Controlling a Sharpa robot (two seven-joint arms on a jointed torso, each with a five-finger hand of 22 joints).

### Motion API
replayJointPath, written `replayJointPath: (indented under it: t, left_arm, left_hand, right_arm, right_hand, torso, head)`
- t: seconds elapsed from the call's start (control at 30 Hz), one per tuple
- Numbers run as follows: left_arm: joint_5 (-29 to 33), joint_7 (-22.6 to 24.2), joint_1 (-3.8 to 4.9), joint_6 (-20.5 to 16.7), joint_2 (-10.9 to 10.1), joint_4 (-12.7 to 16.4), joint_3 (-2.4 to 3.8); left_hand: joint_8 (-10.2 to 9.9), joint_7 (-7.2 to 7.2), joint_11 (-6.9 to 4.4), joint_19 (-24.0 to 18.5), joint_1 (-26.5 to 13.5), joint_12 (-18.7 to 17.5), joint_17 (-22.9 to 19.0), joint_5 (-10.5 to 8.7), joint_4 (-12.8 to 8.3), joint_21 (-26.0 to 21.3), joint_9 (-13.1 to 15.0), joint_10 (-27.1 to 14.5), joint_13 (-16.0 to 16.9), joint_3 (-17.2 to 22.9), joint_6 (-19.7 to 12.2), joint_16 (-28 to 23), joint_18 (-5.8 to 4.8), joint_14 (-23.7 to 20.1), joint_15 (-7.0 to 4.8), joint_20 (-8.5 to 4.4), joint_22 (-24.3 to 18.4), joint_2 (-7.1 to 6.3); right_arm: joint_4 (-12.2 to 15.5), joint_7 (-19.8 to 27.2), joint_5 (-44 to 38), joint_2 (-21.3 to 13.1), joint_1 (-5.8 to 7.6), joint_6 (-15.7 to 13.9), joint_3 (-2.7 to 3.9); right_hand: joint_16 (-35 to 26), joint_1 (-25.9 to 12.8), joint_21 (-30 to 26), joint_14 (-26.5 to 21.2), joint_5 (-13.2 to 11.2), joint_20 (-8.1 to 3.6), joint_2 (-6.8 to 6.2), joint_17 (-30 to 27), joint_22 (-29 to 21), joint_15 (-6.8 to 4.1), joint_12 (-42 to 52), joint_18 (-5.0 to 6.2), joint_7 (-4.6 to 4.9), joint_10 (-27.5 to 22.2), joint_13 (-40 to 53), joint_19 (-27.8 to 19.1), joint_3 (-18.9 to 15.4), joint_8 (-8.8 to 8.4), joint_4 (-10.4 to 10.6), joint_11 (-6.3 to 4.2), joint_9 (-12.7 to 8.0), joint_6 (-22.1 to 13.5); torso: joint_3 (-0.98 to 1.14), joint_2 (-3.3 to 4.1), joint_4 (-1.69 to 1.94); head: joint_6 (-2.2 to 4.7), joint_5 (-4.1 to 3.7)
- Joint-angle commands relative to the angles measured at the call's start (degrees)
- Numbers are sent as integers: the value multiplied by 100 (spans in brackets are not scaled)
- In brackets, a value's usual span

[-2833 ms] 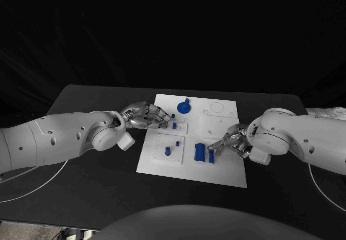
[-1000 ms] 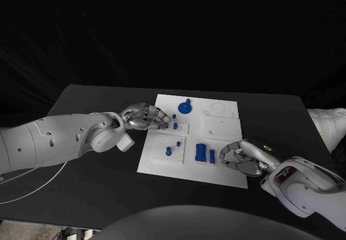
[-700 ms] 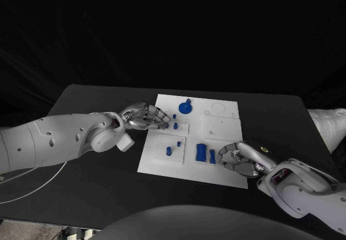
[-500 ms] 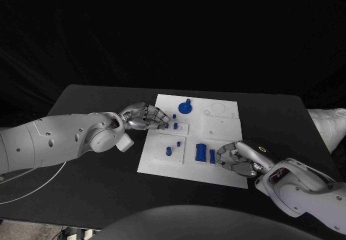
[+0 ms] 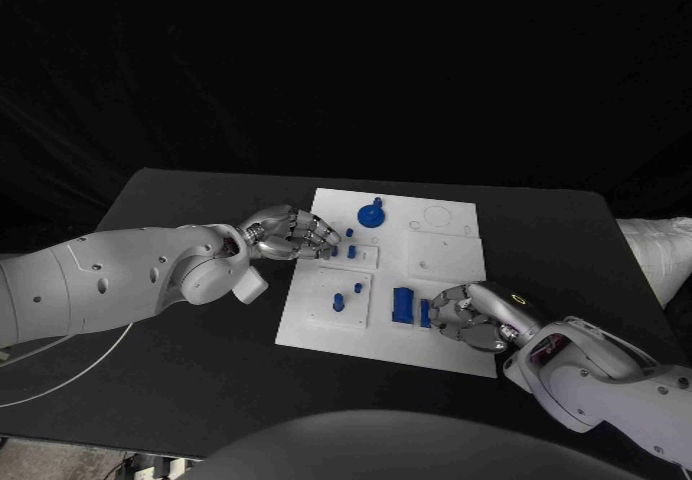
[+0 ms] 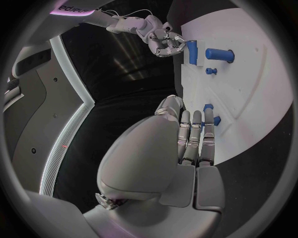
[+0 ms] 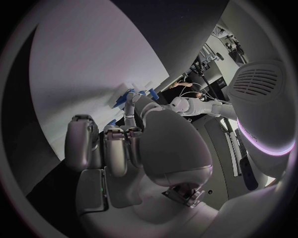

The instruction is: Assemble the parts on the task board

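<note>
The left hand (image 5: 293, 233), fingers curled with nothing visibly held, hovers over the white task board's (image 5: 447, 345) left edge. The right hand (image 5: 469, 315), fingers curled, meets the slim blue block (image 5: 424, 312) near the right edge; whether it grips is unclear.

You are looking at no lettering that can be made out for certain. Dark letters are showing on the robot's body (image 6: 93, 12) in the left wrist view, cut off at the circle's rim and too bent to read. The board (image 5: 447, 262) and its blue parts (image 5: 401, 305) are carrying no markings you can read.
</note>
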Motion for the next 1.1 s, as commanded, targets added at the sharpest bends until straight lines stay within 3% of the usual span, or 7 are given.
replayJointPath:
  t: [0.03,0.47,0.7,0.83,0.93,1.0,1.1]
  left_arm:
    - [-17,53,-2,67,7,21,4]
    - [-24,54,-2,65,-2,19,4]
    - [-25,53,-2,67,1,17,4]
    - [-25,59,-2,64,-3,18,4]
    - [-26,68,-3,62,-9,23,4]
    - [-26,72,-3,63,-11,22,4]
    - [-26,73,-3,64,-12,20,4]
  left_hand:
    - [8,27,-9,4,28,-16,-7,19,7,36,-1,41,-8,35,3,18,10,35,20,23,5,6]
    - [9,30,-7,3,27,-18,-9,21,7,41,-1,45,-11,34,4,18,9,38,21,25,13,5]
    - [9,30,-7,3,27,-18,-9,21,7,41,-1,45,-11,34,4,18,9,38,21,25,13,5]
    - [9,30,-7,3,27,-18,-9,21,7,41,-1,45,-11,34,4,18,9,38,21,25,13,5]
    - [9,30,-7,3,27,-18,-9,21,7,41,-1,45,-11,34,4,18,9,38,21,25,13,5]
    - [9,30,-7,3,27,-18,-9,21,7,41,-1,45,-11,34,4,18,9,38,21,25,13,5]
    - [9,30,-7,3,27,-18,-9,21,7,41,-1,45,-11,34,4,18,9,38,21,25,13,5]
  right_arm:
    - [-20,-63,124,33,-10,120,0]
    - [6,-170,237,55,-17,157,0]
    - [8,-286,245,51,-19,290,0]
    - [57,-240,243,16,-20,140,0]
    - [151,-125,235,-47,-23,-170,1]
    - [221,-45,211,-90,-24,-352,1]
    - [289,3,173,-124,-25,-423,1]
  right_hand:
    - [20,12,-47,618,-37,4,12,1508,1041,40,22,-44,1,596,1509,-58,16,35,23,34,-11,-33]
    - [20,1,-62,618,-50,12,37,1508,1036,46,22,-40,4,596,1509,-69,24,25,48,39,-26,-74]
    - [20,58,-108,618,128,39,63,1508,1019,81,22,-28,70,596,1509,-102,64,-24,16,87,-104,-160]
    - [20,84,-99,618,255,57,59,1508,1021,102,22,-29,99,596,1509,-100,88,-44,-10,113,-154,-173]
    - [20,85,-66,618,284,63,43,1508,1031,107,22,-37,108,596,1509,-81,88,-55,-19,121,-174,-183]
    - [20,61,-23,618,208,73,18,1508,1043,113,22,-45,108,596,1509,-54,63,-65,-14,128,-202,-191]
    - [20,-1,10,618,-174,87,12,1508,1049,114,22,-50,93,596,1509,-31,1,-78,38,120,-253,-252]
  torso:
    - [0,-2,2]
    - [-1,-1,-1]
    - [0,-1,3]
    - [0,1,-3]
    - [5,5,-6]
    - [5,2,-5]
    - [2,-5,-5]
  head:
    - [1,4]
    - [1,11]
    - [1,31]
    - [1,41]
    - [1,66]
    - [1,63]
    - [1,41]
